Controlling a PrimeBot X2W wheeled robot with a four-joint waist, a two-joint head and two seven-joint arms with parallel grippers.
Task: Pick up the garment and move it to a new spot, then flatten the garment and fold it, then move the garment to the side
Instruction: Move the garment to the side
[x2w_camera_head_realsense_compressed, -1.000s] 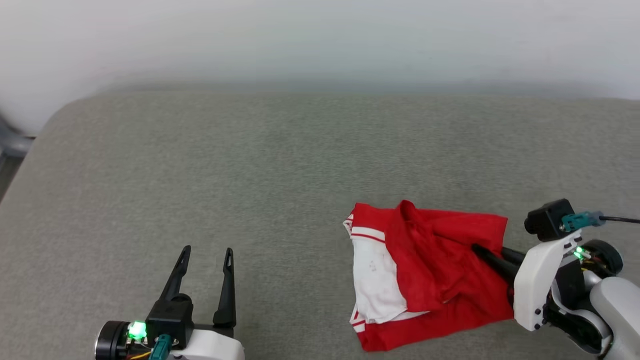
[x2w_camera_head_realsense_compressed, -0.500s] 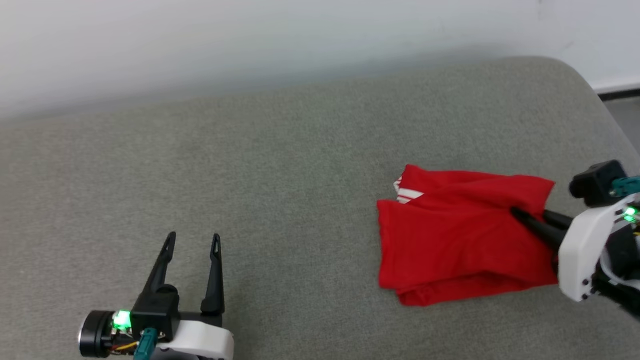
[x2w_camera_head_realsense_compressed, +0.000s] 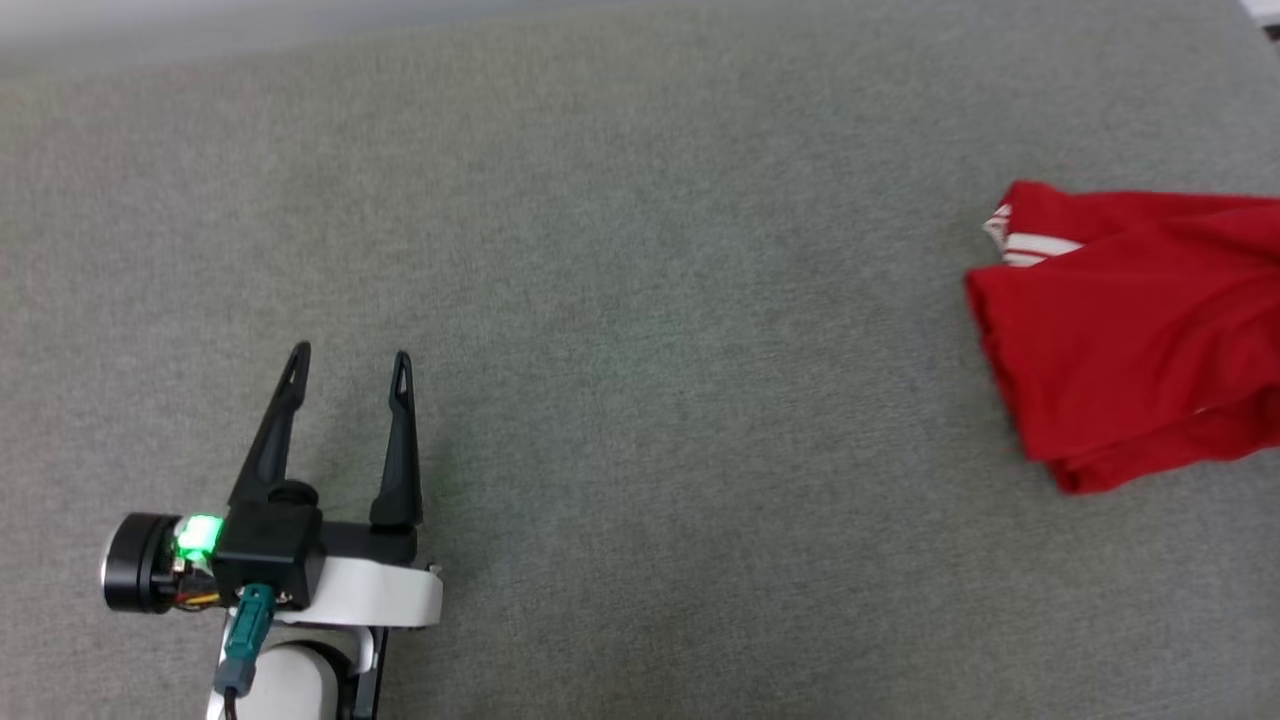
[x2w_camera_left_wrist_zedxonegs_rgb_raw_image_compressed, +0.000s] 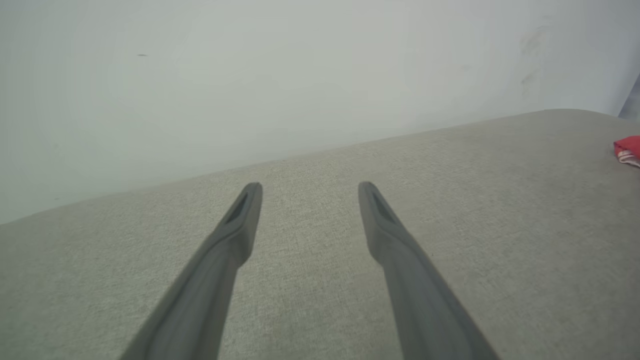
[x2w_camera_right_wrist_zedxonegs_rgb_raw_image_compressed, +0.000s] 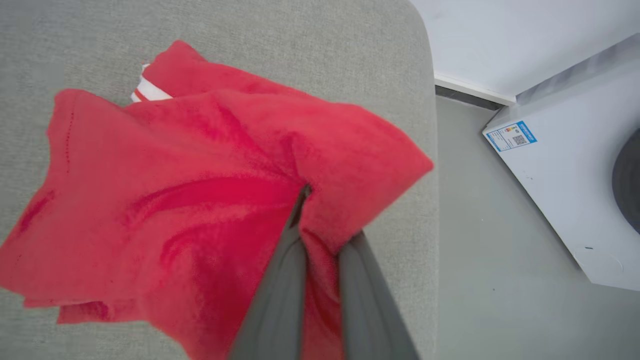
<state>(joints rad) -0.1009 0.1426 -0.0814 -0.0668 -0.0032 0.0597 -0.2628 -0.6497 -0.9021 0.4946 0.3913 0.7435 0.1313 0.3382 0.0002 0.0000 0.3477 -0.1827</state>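
**Two grippers: right gripper (x2w_camera_right_wrist_zedxonegs_rgb_raw_image_compressed: 320, 235) clamped on garment (x2w_camera_head_realsense_compressed: 1130, 340), left gripper (x2w_camera_head_realsense_compressed: 350, 354) open**

Pinches a fold of red cloth between closed right jaws. Holds garment folded at right end of grey cushion (x2w_camera_head_realsense_compressed: 640, 300), striped trim at its far left corner. Hovers left jaws spread and empty, well apart to the left.

This is looking like a bare domestic or laundry-test room: a grey cloth-covered surface (x2w_camera_head_realsense_compressed: 640, 250) is standing before a blank white wall (x2w_camera_left_wrist_zedxonegs_rgb_raw_image_compressed: 250, 75), with a grey floor (x2w_camera_right_wrist_zedxonegs_rgb_raw_image_compressed: 475, 235) running alongside and a white boxy appliance (x2w_camera_right_wrist_zedxonegs_rgb_raw_image_compressed: 565, 190) carrying a blue-edged label (x2w_camera_right_wrist_zedxonegs_rgb_raw_image_compressed: 511, 135).
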